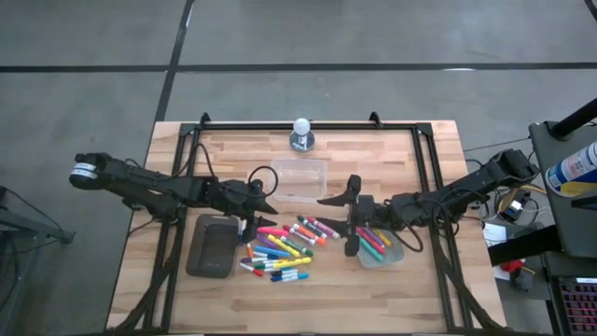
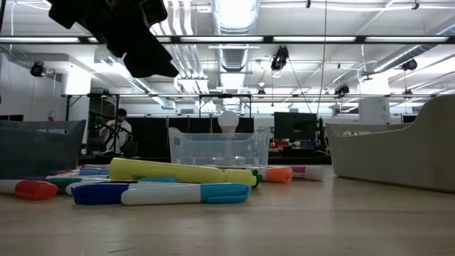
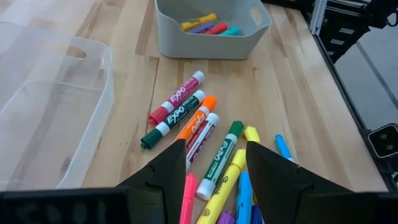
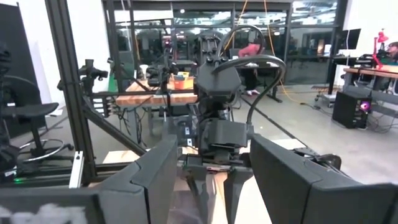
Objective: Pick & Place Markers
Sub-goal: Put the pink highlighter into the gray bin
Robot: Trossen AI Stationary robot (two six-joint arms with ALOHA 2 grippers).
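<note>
Several markers [image 1: 283, 250] in mixed colours lie loose in a heap on the wooden table, near its middle and front; the low view shows them [image 2: 178, 182] lying flat. More markers [image 3: 208, 26] lie in a pale tub [image 1: 381, 252] to the heap's right. My left gripper [image 1: 263, 203] hovers open above the heap's far left side, slanting down; a green marker and a yellow one [image 3: 219, 167] show between its fingers, below them. My right gripper [image 1: 343, 222] hangs open and level above the pale tub's left side, pointing at the left arm.
An empty clear tub [image 1: 300, 179] stands just beyond the heap. A dark grey bin lies at the heap's left. A white bulb on a round base [image 1: 300, 135] stands at the far edge. A black frame rail [image 1: 308, 125] runs around the table.
</note>
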